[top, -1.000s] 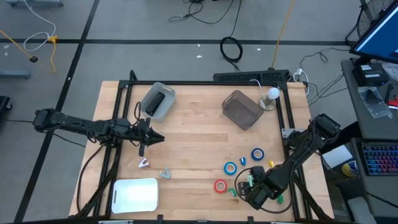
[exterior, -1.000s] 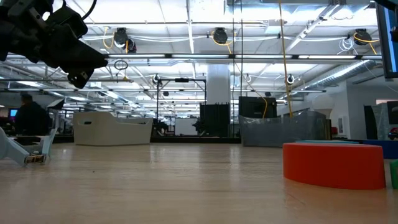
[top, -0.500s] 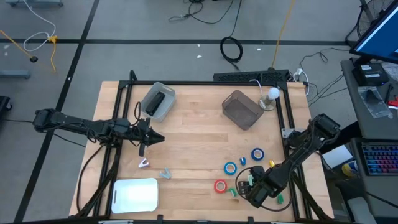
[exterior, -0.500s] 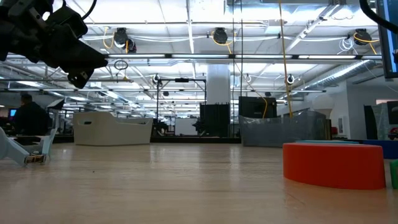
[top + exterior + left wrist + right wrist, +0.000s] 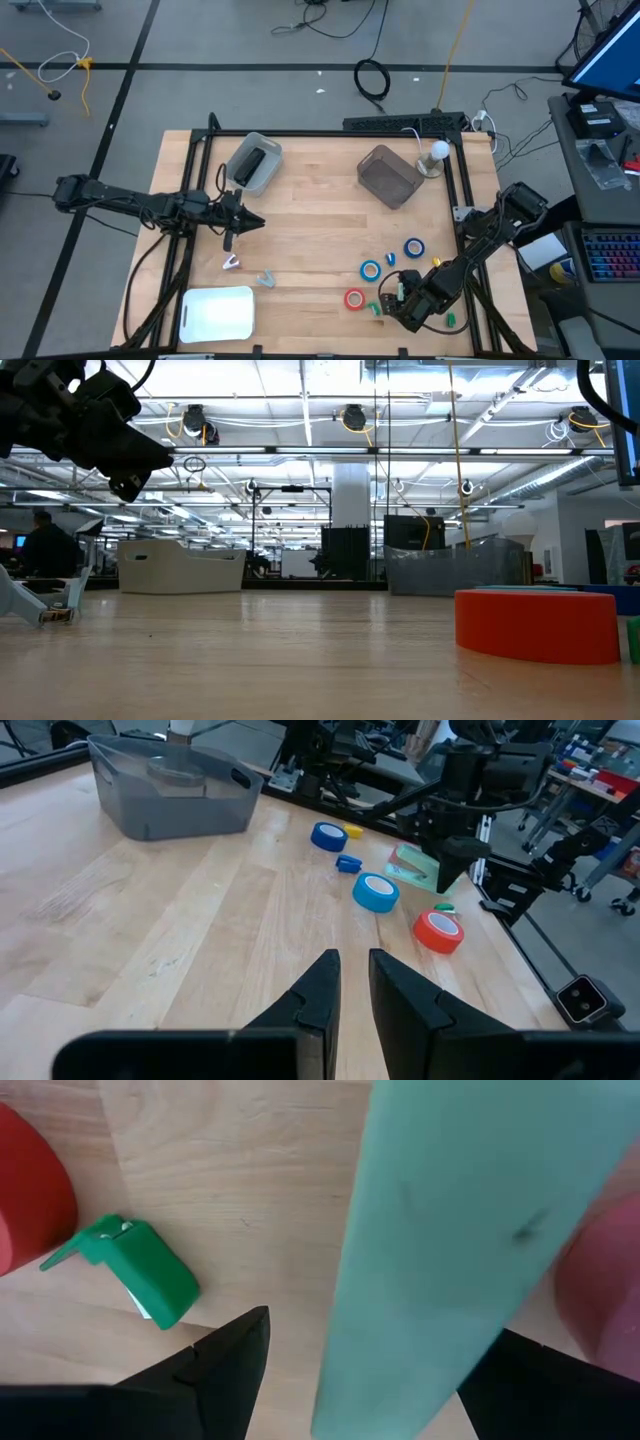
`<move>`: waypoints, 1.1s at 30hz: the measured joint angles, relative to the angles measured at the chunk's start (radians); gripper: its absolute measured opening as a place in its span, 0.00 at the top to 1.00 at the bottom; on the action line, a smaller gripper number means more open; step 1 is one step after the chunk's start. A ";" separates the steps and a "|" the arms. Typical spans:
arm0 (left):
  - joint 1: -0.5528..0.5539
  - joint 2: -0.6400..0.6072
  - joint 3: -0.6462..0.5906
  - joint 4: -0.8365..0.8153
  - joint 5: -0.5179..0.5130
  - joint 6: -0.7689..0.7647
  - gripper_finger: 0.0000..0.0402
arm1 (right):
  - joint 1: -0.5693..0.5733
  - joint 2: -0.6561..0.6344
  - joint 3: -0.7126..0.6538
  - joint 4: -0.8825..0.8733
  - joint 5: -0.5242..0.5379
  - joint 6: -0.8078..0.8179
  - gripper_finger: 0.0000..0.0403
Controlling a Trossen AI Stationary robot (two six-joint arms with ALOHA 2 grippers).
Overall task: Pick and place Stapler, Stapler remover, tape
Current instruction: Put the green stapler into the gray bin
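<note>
Pale wooden boards make up the desk (image 5: 310, 215), framed by black rails and standing on a grey floor with cables. At the upper left of the high view a clear bin (image 5: 254, 163) holds a dark object; at the upper middle sits a second, smoky bin (image 5: 390, 176). A white board (image 5: 217, 313) lies at the lower left edge.

The left gripper (image 5: 247, 223) hovers at the left-centre of the frame, well apart from the tape, its fingers drawn narrow with only a slim gap and nothing between them. Just below it lie a small pale item (image 5: 231, 262) and a grey one (image 5: 266, 279); what they are cannot be told.

Tape rolls cluster at the lower right of the high view: a blue roll (image 5: 413, 246), another blue roll (image 5: 371, 269) and a red roll (image 5: 354, 299), all flat on the wood. A small green piece (image 5: 135, 1273) lies beside the red roll.

The right gripper (image 5: 398, 303) is low at the lower right, just right of the red roll. Its fingers stand wide, on either side of a pale green slab (image 5: 455, 1250); whether they press on it cannot be told.
</note>
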 joint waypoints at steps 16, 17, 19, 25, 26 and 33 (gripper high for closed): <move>0.000 0.000 0.000 0.000 0.000 -0.003 0.86 | 0.000 0.001 -0.001 0.003 0.002 -0.004 0.31; 0.000 0.000 0.000 0.000 0.000 -0.003 0.86 | 0.000 0.001 -0.001 0.002 0.002 0.001 0.31; 0.000 0.000 0.000 0.000 0.000 -0.003 0.86 | 0.000 0.002 -0.001 0.000 0.002 0.022 0.31; 0.000 0.000 0.000 0.000 0.000 -0.003 0.86 | 0.000 0.002 -0.002 -0.009 -0.001 0.043 0.42; 0.000 0.000 0.000 0.000 0.000 -0.003 0.86 | 0.000 0.002 -0.002 -0.010 -0.002 0.044 0.46; 0.000 0.000 0.000 0.001 0.000 0.000 0.86 | 0.000 -0.001 -0.003 -0.007 -0.005 0.046 0.67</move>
